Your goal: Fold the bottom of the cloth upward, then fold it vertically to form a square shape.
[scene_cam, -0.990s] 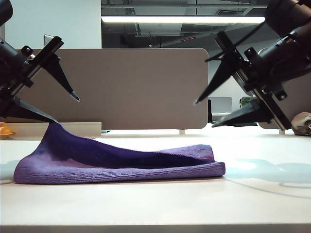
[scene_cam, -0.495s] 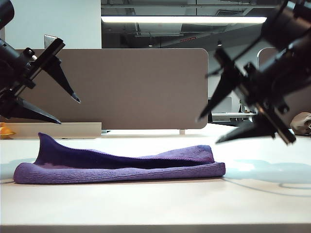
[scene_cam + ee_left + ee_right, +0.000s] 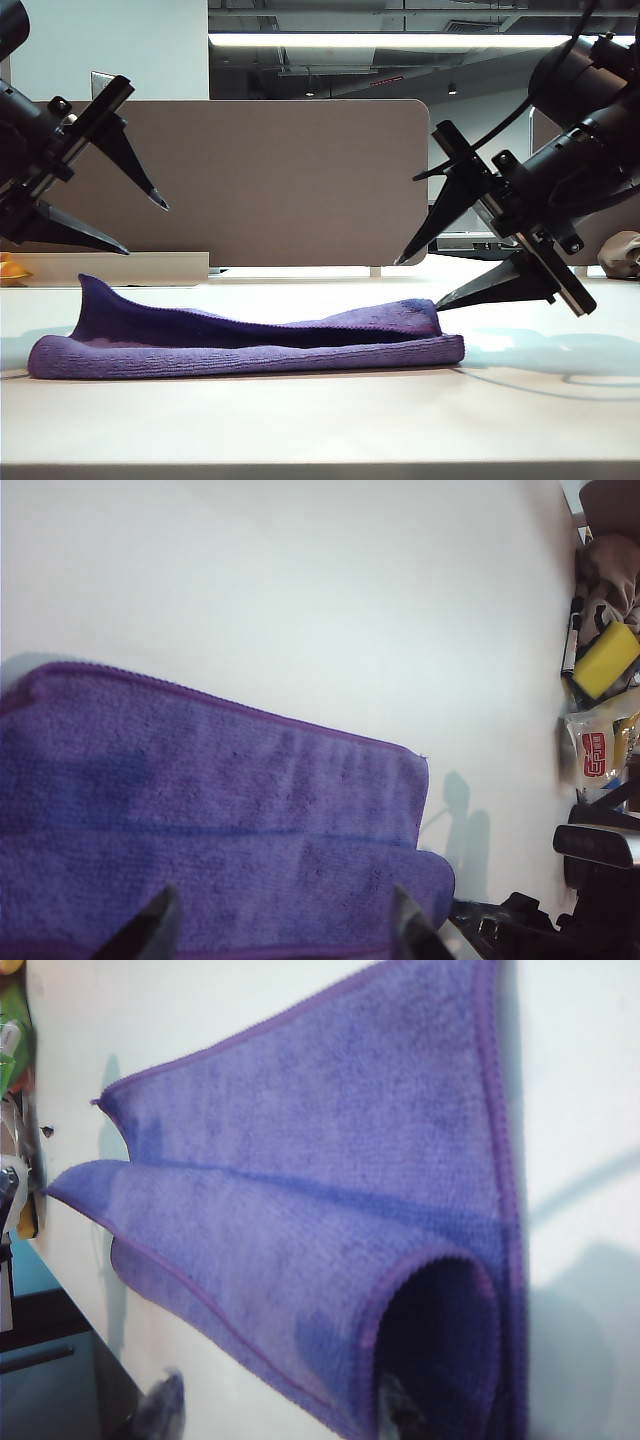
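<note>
The cloth (image 3: 250,340) lay folded once beneath both grippers' parted, empty jaws, left (image 3: 140,222) and right (image 3: 418,282); vertical fold remained.

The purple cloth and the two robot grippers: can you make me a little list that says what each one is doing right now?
cloth: purple, folded over once, lying on the white table, left corner peaked up
left gripper: open, empty, above the cloth's left end, not touching
right gripper: open, lower fingertip at the cloth's right edge, nothing gripped
fold: first fold done, second not yet done
</note>
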Robot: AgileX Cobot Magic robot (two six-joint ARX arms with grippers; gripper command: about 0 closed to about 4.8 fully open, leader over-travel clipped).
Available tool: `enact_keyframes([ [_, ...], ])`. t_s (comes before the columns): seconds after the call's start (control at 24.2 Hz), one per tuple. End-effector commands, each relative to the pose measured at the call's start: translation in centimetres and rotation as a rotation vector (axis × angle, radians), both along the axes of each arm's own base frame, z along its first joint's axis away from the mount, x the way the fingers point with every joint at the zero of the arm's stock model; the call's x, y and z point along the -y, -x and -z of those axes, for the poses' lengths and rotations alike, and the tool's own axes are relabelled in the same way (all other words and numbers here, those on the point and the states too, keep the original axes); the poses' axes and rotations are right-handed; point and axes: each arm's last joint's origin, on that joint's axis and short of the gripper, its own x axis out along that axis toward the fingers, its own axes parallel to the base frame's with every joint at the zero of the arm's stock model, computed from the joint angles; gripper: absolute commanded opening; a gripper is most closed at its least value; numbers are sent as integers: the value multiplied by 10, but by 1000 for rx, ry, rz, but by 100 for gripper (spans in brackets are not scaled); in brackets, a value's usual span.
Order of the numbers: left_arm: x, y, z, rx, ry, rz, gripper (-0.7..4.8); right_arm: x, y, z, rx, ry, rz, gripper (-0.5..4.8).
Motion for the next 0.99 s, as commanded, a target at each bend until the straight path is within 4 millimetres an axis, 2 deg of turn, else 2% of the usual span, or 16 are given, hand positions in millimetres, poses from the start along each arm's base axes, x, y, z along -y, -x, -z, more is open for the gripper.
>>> enact_keyframes([
  [0.04, 0, 0, -2, 7, 2, 6, 267, 0, -1, -3, 26, -4, -3, 248],
  [0.41, 1, 1, -2, 3, 29, 37, 268, -7, -12, 0, 22, -110, -53, 248],
  [0.58, 1, -1, -7, 27, 54, 58, 267, -16, -39, -21, 98, -168, -33, 247],
  [0.78, 1, -3, -21, 81, 59, 56, 263, -26, -73, -35, 113, -206, -20, 247],
  [0.95, 0, -2, -19, 66, 39, 56, 262, -23, -79, -35, 113, -211, -25, 247],
  [0.99, 0, -2, -18, 71, 27, 64, 221, -20, -79, -35, 114, -223, -52, 239],
])
